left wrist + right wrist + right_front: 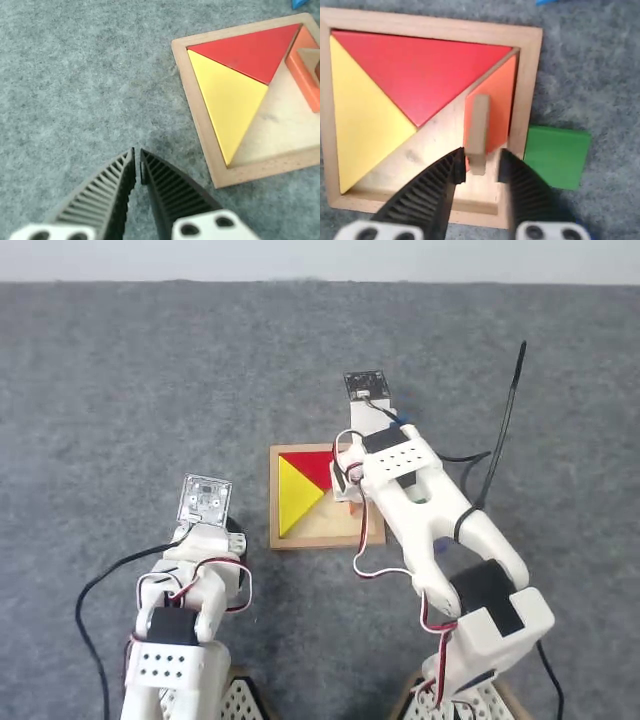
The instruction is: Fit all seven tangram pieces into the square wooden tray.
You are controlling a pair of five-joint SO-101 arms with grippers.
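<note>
Right now the right gripper (480,155) is hanging over the 3 o'clock side of the square wooden tray (276,495). Its fingers are parted and straddling the near end of a tan piece (478,127) without clearly squeezing it, and a sliver of tray floor is showing beside one finger. From overhead the white arm (420,500) is covering that spot, whereas the right wrist view is looking straight down on it. The tan piece is standing on its thin edge with bare wood uppermost. Its long axis is running 12 to 6 across the tray, and its far end is pointing at the red triangle (312,468). In that view it is overlapping the orange parallelogram (500,95), which is lying along the 3 o'clock rim.

The red triangle is filling the 12 o'clock wedge and the yellow triangle (295,498) the 9 o'clock wedge, both flat and meeting along a diagonal. Bare floor is showing from the centre down to 6 o'clock. A green square (557,156) is lying flat on the grey carpet (150,390), just outside the rim at about 4 o'clock.

The left gripper (136,152) is sitting low over the carpet off the tray's 8 o'clock corner, its fingers pressed together on nothing.
</note>
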